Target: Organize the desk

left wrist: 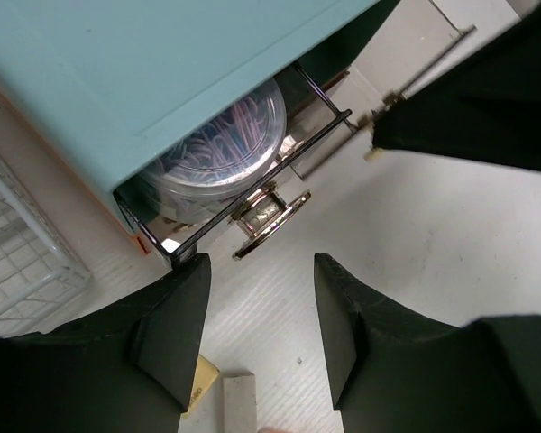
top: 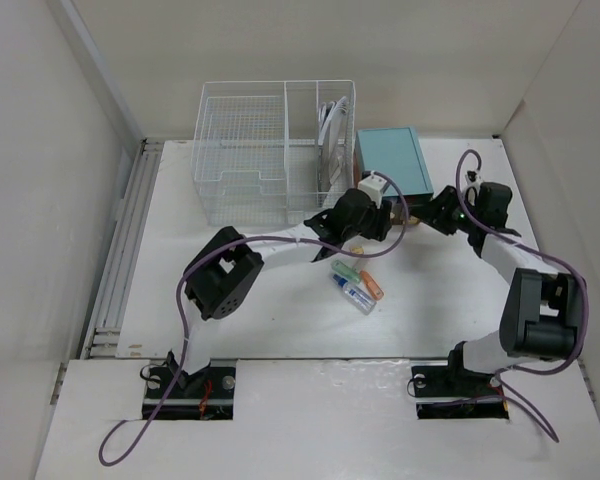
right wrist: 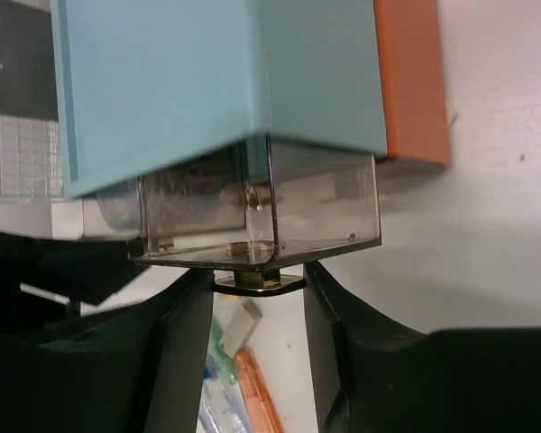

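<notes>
Wire basket sits back left on the bench. Left hand hangs low over bare bench, fingers apart and holding nothing, with the drawer front just ahead. Loose pens lie mid-bench, nearer the arms. Teal drawer box stands beside the basket, its clear drawer ajar (tub of clips inside). Right hand is clamped on the brass knob, bench directly below. Drawer travel runs toward the arms, in line with the right hand, so probably its move.

plain white walls on three sides, under soft even light.
</notes>
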Controlling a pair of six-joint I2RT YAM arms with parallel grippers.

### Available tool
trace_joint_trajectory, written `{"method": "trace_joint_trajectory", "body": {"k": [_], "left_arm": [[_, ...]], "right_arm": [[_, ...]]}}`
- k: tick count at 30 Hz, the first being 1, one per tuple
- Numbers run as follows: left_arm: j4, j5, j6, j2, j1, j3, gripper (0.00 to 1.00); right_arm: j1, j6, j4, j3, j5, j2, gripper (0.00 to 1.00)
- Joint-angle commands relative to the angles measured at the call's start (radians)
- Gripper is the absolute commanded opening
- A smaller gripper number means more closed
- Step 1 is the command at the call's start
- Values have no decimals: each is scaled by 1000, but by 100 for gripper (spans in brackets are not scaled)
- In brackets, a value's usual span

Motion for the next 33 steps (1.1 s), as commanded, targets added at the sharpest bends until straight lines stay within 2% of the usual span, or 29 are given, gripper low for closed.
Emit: {"method": "trace_joint_trajectory", "body": {"k": [1, 8, 12, 15, 16, 20, 21, 28, 33], "left_arm": [[30, -27, -7, -12, 21, 59, 47], [21, -27, 2, -12, 41, 77, 47], [10, -27, 2, -2, 50, 88, 47], [10, -18, 2, 7, 50, 97, 47], [10, -18, 2, 7, 50, 97, 47], [10, 2, 2, -5, 50, 85, 47], [10, 2, 2, -6, 50, 85, 47], [19, -7, 20, -81, 23, -4, 48], [38, -26, 29, -180, -13, -119, 49]], "right_arm": [[4, -67, -45, -56, -12, -78, 37], [-29, -211, -205, -85, -12, -155, 37], [-38, -256, -283, -73, -32, -155, 40], [-38, -268, -295, -62, -59, -164, 46], [-38, -268, -295, -62, -59, -165, 49], [-50, -314, -328, -62, -142, -175, 86], [-50, -314, -328, -62, -159, -175, 88], [-59, -412, -469, -44, -182, -263, 91], [-59, -449, -564, -21, -213, -342, 81]]}}
